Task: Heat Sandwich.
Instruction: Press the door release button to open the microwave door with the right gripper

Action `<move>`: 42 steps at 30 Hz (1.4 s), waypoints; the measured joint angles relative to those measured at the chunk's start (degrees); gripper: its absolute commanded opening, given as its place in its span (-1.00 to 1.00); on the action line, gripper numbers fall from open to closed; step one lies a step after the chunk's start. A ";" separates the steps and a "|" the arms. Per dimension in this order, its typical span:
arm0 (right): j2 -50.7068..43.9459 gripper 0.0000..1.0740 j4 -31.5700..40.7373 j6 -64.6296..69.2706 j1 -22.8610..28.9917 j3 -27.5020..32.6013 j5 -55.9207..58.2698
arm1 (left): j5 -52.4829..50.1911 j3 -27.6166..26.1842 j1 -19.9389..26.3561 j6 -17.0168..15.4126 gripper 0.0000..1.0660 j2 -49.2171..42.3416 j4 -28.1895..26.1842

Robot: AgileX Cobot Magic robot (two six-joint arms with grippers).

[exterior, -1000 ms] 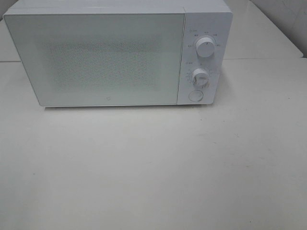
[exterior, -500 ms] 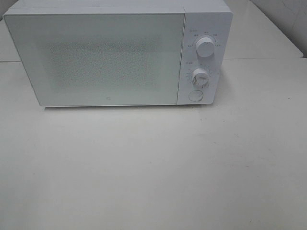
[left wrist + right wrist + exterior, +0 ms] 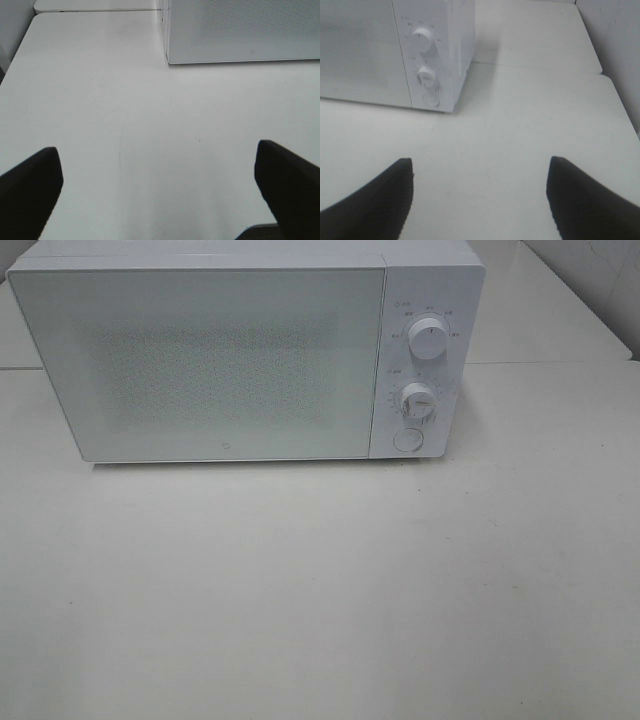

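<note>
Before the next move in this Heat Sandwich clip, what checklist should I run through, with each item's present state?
1. Microwave door open for loading: not ok, it is shut.
2. Sandwich located: cannot tell, it shows in no view.
3. Left gripper open and empty: ok.
4. Right gripper open and empty: ok.
5. Table in front of the door free of obstacles: ok.
</note>
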 measured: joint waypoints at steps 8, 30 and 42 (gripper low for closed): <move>11.52 0.35 0.00 0.00 0.00 0.06 -13.06 | 0.00 0.00 0.00 0.00 0.88 0.00 0.00; 39.36 0.35 0.06 0.17 0.00 2.69 -40.79 | 0.00 0.00 0.00 -0.06 0.88 0.00 0.00; 53.63 0.35 -0.97 0.17 0.00 2.69 -56.55 | 0.00 0.00 0.00 -0.06 0.88 0.00 0.00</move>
